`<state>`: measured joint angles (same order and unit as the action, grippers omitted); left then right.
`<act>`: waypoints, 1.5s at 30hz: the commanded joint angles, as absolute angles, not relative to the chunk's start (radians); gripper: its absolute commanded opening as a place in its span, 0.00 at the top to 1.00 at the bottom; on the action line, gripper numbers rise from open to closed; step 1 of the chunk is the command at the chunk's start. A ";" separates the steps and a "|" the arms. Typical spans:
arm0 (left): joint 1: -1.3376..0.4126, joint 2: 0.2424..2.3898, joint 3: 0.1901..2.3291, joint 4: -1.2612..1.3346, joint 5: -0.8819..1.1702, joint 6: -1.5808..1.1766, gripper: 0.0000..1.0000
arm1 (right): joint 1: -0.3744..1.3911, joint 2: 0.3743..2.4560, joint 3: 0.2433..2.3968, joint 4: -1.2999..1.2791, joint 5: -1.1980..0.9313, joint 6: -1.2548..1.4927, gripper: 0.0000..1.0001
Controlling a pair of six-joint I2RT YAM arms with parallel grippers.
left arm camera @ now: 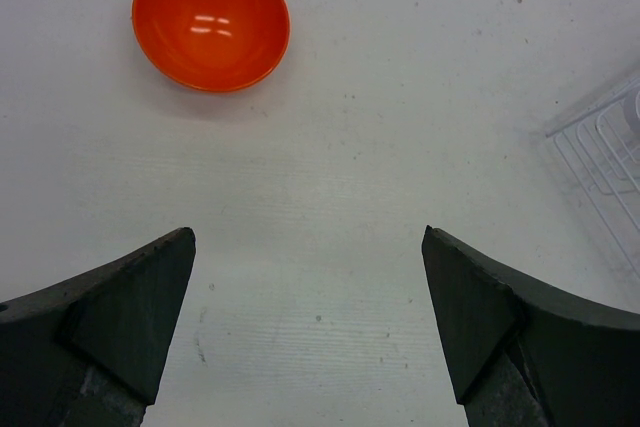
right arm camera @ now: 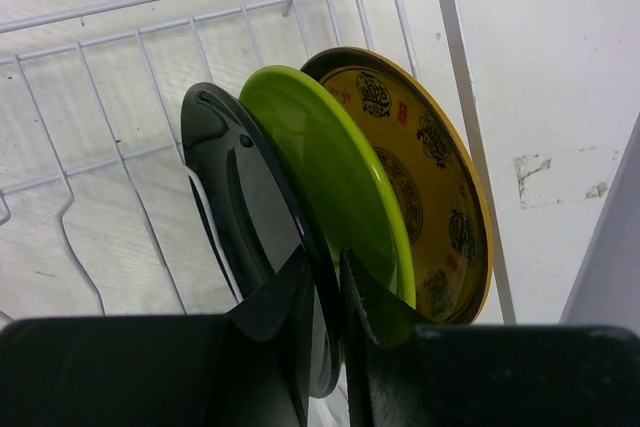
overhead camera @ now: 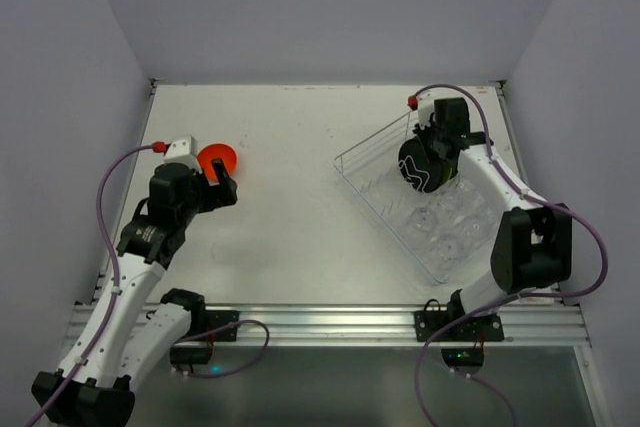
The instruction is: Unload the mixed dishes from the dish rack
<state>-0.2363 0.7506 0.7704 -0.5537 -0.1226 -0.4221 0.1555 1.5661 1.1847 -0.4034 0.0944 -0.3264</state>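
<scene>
The dish rack (overhead camera: 372, 190), a white wire holder (right arm camera: 120, 57), sits at the right. A black plate (right arm camera: 235, 187), a lime-green plate (right arm camera: 345, 162) and an olive-yellow patterned plate (right arm camera: 435, 162) stand on edge in the holder. My right gripper (right arm camera: 325, 269) pinches the black plate's rim, one finger on each face; in the top view it (overhead camera: 428, 155) hangs over the black plate (overhead camera: 420, 173). Several clear cups (overhead camera: 446, 227) lie in the rack's near end. The orange bowl (left arm camera: 211, 19) rests on the table at the left, beyond my open left gripper (left arm camera: 306, 247), which holds nothing.
The white table (overhead camera: 300, 237) is walled at the back and both sides. A corner of the rack (left arm camera: 603, 142) shows at the right edge of the left wrist view. The orange bowl (overhead camera: 218, 159) lies just beyond the left gripper (overhead camera: 224, 187).
</scene>
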 commanded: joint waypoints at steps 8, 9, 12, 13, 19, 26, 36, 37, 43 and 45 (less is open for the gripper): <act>-0.242 0.724 0.758 -0.508 -0.121 -0.396 0.00 | 0.169 1.444 1.144 -0.286 0.025 -0.371 1.00; -0.244 0.721 0.758 -0.508 -0.123 -0.396 0.00 | 0.172 1.418 1.134 -0.278 0.028 -0.380 1.00; -0.244 0.710 0.756 -0.508 -0.126 -0.399 0.00 | 0.172 1.376 1.132 -0.262 0.046 -0.373 1.00; -0.245 0.706 0.756 -0.508 -0.129 -0.399 0.00 | 0.173 1.367 1.132 -0.262 0.046 -0.373 1.00; -0.245 0.692 0.756 -0.508 -0.130 -0.402 0.00 | 0.190 1.306 1.154 -0.296 0.089 -0.370 1.00; -0.245 0.669 0.767 -0.468 -0.054 -0.396 0.00 | 0.202 1.215 1.225 -0.368 0.198 -0.269 1.00; -0.385 0.814 0.883 -0.192 0.258 -0.540 0.00 | 0.201 0.970 1.160 -0.397 0.034 0.263 1.00; -0.458 0.836 0.899 -0.158 0.291 -0.546 0.00 | 0.201 0.945 1.135 -0.361 -0.013 0.305 1.00; -0.575 0.997 1.009 0.017 0.445 -0.569 0.00 | 0.201 0.754 0.933 -0.232 -0.283 0.508 1.00; -0.601 1.028 1.038 0.017 0.437 -0.561 0.03 | 0.201 0.732 0.894 -0.227 -0.348 0.543 1.00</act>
